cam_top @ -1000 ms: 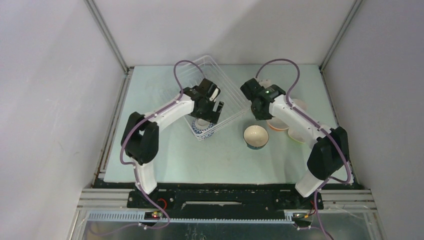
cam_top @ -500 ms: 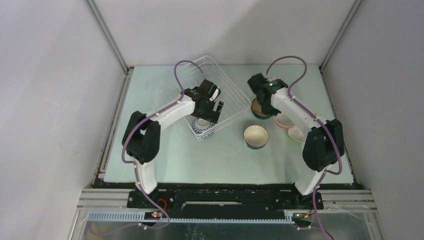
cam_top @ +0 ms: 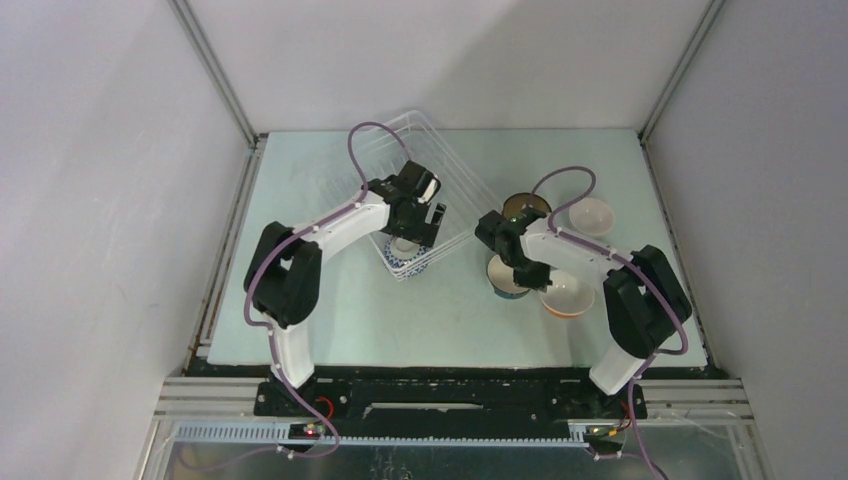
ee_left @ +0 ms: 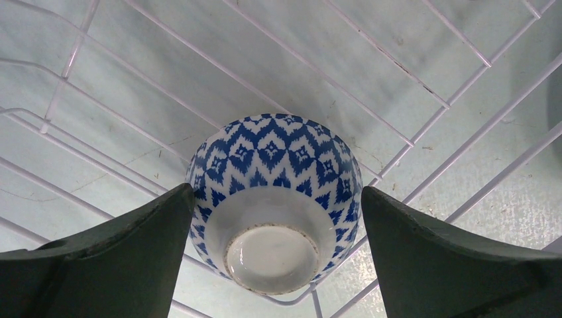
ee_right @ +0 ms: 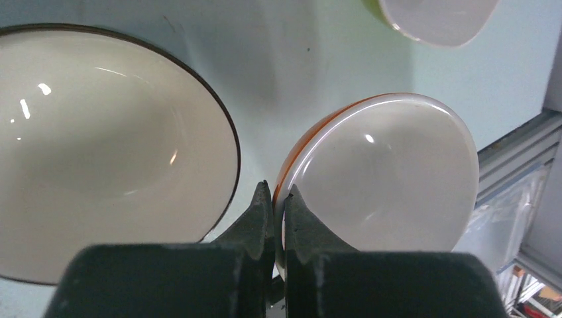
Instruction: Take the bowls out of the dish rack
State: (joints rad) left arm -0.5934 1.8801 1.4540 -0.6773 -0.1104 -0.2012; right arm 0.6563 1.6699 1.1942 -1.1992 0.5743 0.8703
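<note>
Squarely within wide left claw (ee_left: 277, 193), overturned blue-and-white bowl (ee_left: 275, 165); orange bowl (ee_right: 384, 172) in right claw (ee_right: 278, 192).

White arms (cam_top: 335, 222), purple cables (cam_top: 351, 150), dark hands (ee_left: 277, 191) (ee_right: 277, 189)

Robotics laboratory test cell. Plain white panels (cam_top: 100, 150) on aluminium framing (cam_top: 215, 70) enclose a pale green worktop (cam_top: 330, 310). The left arm (cam_top: 335, 225) and right arm (cam_top: 590, 255) are bolted to a black base rail (cam_top: 450, 395) and trail purple cables (cam_top: 365, 135).
</note>
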